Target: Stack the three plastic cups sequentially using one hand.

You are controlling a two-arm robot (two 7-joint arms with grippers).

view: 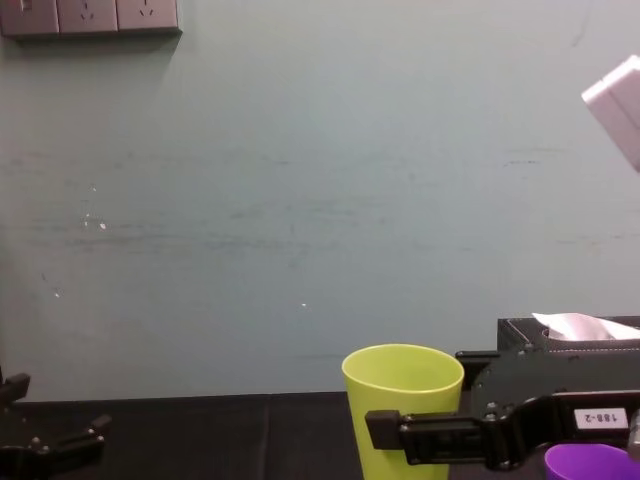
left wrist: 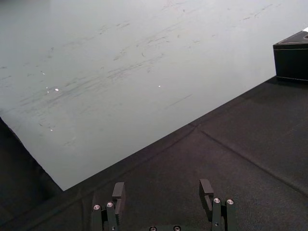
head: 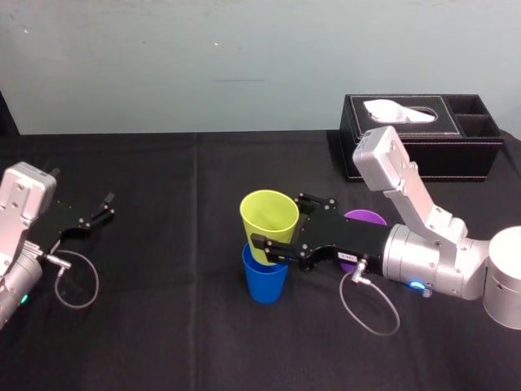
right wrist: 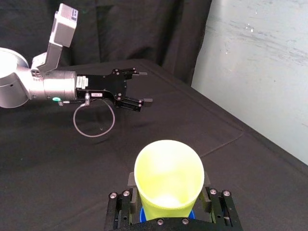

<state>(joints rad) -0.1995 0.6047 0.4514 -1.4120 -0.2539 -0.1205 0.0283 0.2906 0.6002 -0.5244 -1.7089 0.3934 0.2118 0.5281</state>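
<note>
Yellow-green cup point(head: 269, 220) sitting upright at centre of black-clothed table point(head: 163, 342), base dipping into mouth of blue cup point(head: 264, 281). Right gripper point(head: 281, 224) pinching its wall mid-height from both sides. Purple cup point(head: 366, 218) waiting at 3 o'clock of stack, partly hidden behind gripper. Left gripper point(head: 104, 207) idling at 9 o'clock, claw spread. Cups looking light, thin-walled, slick, likely flexing under squeeze. Gentle grip across upper wall, near stiffer rim, seeming best.

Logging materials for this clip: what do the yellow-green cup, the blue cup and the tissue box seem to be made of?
Yellow-green cup, in the right gripper: likely plastic, smooth, thin-rimmed, evenly coloured. Blue cup below it: similar smooth plastic. Tissue box: probably black leather or imitation, matt with pale stitching along edges.
</note>
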